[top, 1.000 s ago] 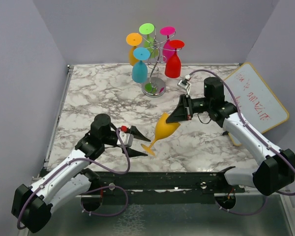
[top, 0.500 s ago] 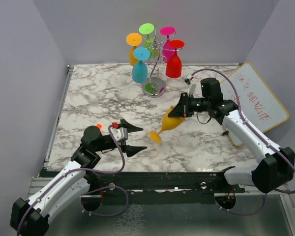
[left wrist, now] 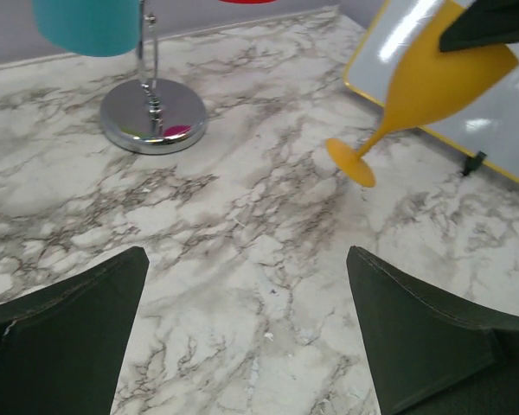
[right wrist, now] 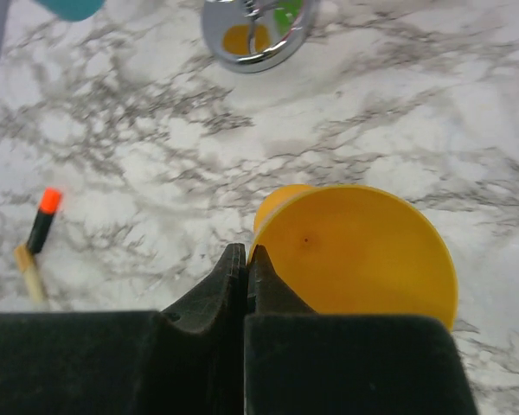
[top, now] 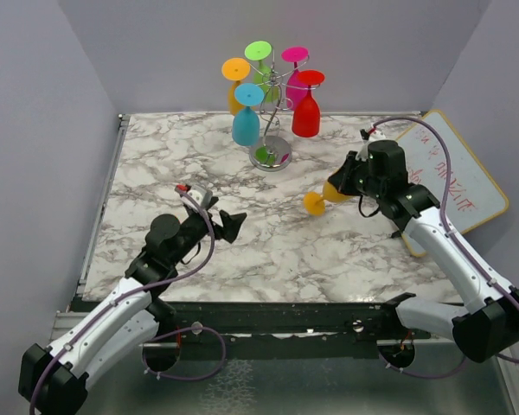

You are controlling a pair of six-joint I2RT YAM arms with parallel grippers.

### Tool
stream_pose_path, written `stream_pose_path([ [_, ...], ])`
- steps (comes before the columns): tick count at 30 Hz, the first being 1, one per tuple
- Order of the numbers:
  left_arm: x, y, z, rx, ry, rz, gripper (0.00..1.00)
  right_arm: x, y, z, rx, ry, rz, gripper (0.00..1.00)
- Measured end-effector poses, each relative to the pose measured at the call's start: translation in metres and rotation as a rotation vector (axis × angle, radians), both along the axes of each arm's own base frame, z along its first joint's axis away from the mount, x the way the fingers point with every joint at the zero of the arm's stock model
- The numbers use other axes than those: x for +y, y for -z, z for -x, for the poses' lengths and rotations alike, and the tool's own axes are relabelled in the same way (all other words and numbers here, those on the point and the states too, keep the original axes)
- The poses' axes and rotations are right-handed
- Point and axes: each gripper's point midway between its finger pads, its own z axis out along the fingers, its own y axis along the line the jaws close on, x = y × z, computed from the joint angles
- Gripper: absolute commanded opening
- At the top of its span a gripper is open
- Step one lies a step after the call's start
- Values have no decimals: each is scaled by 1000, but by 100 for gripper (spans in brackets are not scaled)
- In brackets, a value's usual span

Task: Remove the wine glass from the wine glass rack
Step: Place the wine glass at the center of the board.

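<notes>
1. Judging from the present layout, the removal itself is taken as done: the yellow glass is seen clear of the rack and hangs from none of its arms.
2. Five other glasses are noted hanging on the rack. None is touched by either gripper.
3. The glass is located to the right of the rack base and nearer the arms than it, with marble showing between the two. It is carried tilted, with its foot toward the rack and its bowl away from it.
4. The right gripper is found closed on the glass, the bowl's rim being pinched between the jaws.
5. Whether the foot rests on the table or hangs just above it cannot be told.
6. The left gripper is found spread wide and empty. It is placed in front of the rack and to its left, well apart from the glass.
7. What is left is judged to be only the setting down and release of the glass, away from the rack.
</notes>
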Motion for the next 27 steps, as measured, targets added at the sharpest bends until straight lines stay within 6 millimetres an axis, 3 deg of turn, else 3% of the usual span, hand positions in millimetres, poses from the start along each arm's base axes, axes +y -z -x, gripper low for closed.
stream_pose_path([
  [4,12,-5,-23,60,-129,-39,99,-22,8,-10,-6,127,60,1],
  [11,25,0,-33,90,-220,-71,99,-42,19,-23,0,252,134,0],
  [20,27,13,-39,143,-237,-146,99,-46,58,-61,113,321,274,1],
  [27,31,5,-39,117,-252,-141,99,-45,56,-84,107,341,322,1],
])
